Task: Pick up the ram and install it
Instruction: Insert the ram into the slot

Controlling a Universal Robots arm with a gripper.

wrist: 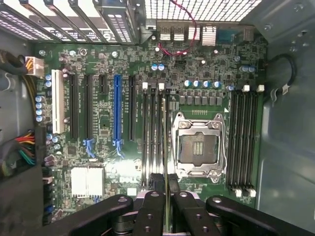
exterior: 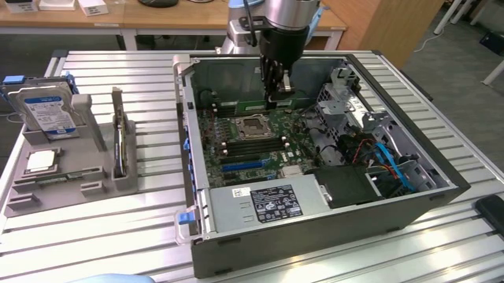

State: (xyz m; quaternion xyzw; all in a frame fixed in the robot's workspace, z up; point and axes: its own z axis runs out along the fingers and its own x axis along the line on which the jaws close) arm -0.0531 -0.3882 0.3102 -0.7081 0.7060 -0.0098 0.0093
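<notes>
slatted aluminium table (exterior: 118, 236) runs right up to the exterior camera and carries everything. largest on it is an open dark computer case (exterior: 315, 242), lying on its side, its walls ringing the work area. inside lies the green motherboard (wrist: 197, 69). toward the exterior view's right a metal drive cage (exterior: 346, 97) and blue cables (exterior: 390, 162) crowd the board's edge. a grey power supply (exterior: 236, 203) sits at the near end, its label print too small to read. on the exterior view's left, well apart from the case, a grey holder (exterior: 47, 188) props a hard drive (exterior: 49, 112) upright, its blue-white label unreadable. a square silver processor (exterior: 43, 160) lies flat in front of it.

black gripper (wrist: 165, 181) hangs inside the case, fingers pinched narrow on the ram (wrist: 166, 204), a thin green stick seen edge-on from the wrist. the ram sits over a bank of black memory slots (wrist: 152, 137), lined up along them, just beside the empty processor socket (wrist: 198, 145) and its metal frame. whether it touches a slot, i cannot tell. a second slot bank (wrist: 243, 137) lies beyond the socket. a blue expansion slot (wrist: 117, 113) and a red-yellow-black wire bundle (wrist: 22, 147) lie on the other side.
</notes>
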